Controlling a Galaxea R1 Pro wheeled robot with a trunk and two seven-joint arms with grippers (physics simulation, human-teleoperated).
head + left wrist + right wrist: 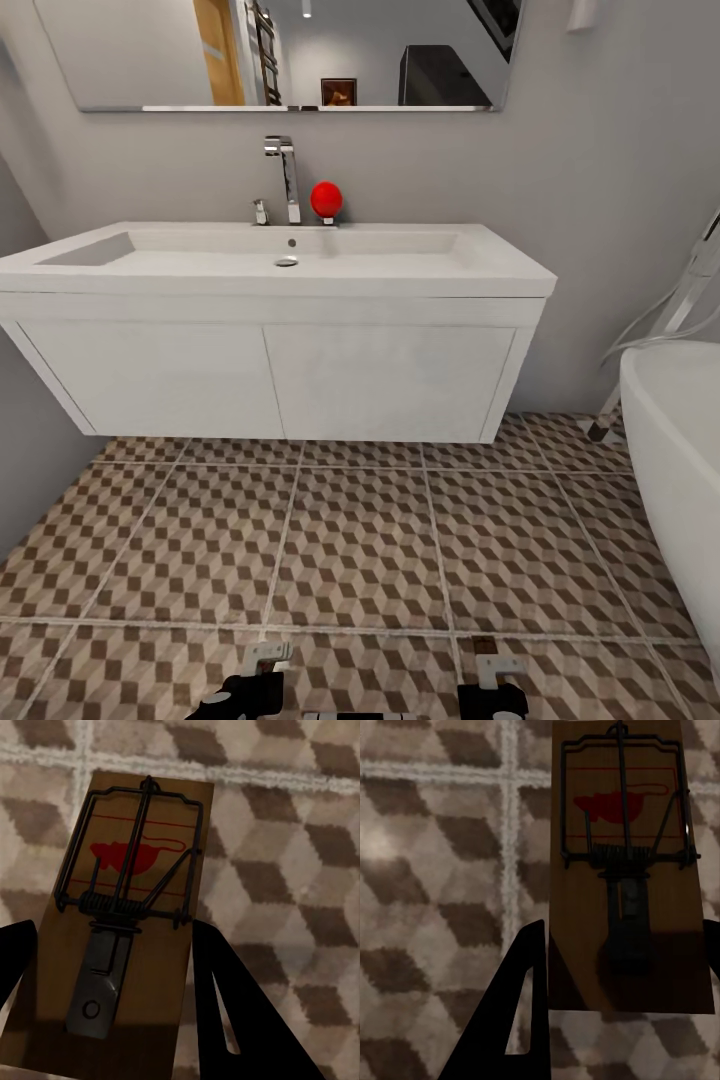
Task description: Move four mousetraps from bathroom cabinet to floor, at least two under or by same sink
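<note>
A wide white rectangular wall-hung sink (280,262) is seen across the upper middle of the head view, with a chrome tap (285,178) behind its round drain and a small red ball-shaped object (326,199) just beside the tap. A frameless mirror (280,52) is mounted above, and the rim of a white oval bathtub (672,440) is caught at the right edge. The bathroom floor of brown, beige and white cube-pattern tiles (350,540) is spread below the sink.

At the bottom edge of the head view, the left gripper (262,668) and the right gripper (489,670) are seen low over the tiles, well short of the sink.

In the left wrist view, a flat brown wooden mousetrap with black wire parts (127,922) is held between the dark fingers (240,1012), which are closed against its long edges. Its long axis is run from lower left to upper centre of the frame, slightly tilted, with the wire bar end pointed away from the gripper towards a pale grout line.

In the right wrist view, a second brown wooden mousetrap (626,870) is seen with its long axis almost straight up the frame, the red mouse print at the far end. One finger (514,1005) is pressed at its near left edge; the other is barely seen at the right edge, so the grasp appears closed on the trap.
</note>
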